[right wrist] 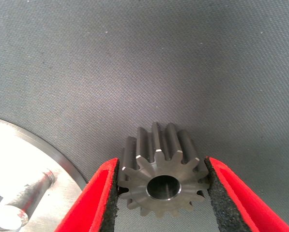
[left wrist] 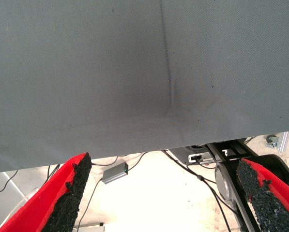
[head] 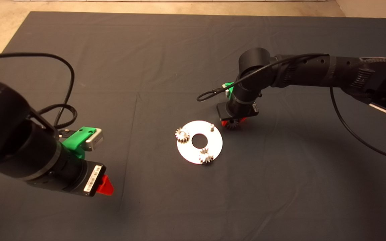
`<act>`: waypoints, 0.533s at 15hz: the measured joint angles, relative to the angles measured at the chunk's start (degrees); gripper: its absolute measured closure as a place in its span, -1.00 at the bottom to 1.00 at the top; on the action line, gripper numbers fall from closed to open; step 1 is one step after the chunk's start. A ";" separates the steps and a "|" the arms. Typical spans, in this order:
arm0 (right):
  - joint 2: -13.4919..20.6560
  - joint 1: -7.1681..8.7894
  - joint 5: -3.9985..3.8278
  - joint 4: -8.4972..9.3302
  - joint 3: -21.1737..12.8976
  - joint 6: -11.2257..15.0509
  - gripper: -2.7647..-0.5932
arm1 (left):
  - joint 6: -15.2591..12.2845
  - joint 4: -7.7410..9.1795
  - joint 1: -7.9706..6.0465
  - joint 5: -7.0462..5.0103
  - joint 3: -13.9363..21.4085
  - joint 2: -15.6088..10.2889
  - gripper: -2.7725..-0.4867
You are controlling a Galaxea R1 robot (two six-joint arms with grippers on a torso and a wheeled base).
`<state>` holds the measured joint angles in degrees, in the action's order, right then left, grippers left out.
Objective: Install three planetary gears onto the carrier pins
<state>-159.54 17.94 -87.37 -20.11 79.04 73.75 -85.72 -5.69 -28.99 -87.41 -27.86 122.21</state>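
Note:
A shiny round carrier disc with a large centre hole lies mid-mat. One planetary gear sits on its left pin, another on its near pin. The third pin stands bare at the disc's far right edge; it also shows in the right wrist view. My right gripper hovers just right of that pin, shut on the third gear, whose teeth press both black pads. My left gripper waits at the mat's lower left, open and holding nothing.
Black cables loop over the mat by each arm. Beyond the mat's edge, the left wrist view shows floor with cables and a small grey box.

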 joint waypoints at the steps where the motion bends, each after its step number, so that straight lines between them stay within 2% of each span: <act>1: -0.02 0.02 0.05 0.00 0.00 -0.02 0.43 | 0.00 0.00 0.02 0.00 0.00 0.00 -0.48; 8: -0.02 0.00 0.02 0.00 -0.11 0.02 0.49 | 0.00 0.00 0.02 0.00 0.00 0.00 -0.48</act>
<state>-159.56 17.94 -87.35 -20.11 78.93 73.78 -85.72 -5.69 -28.96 -87.41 -27.86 122.21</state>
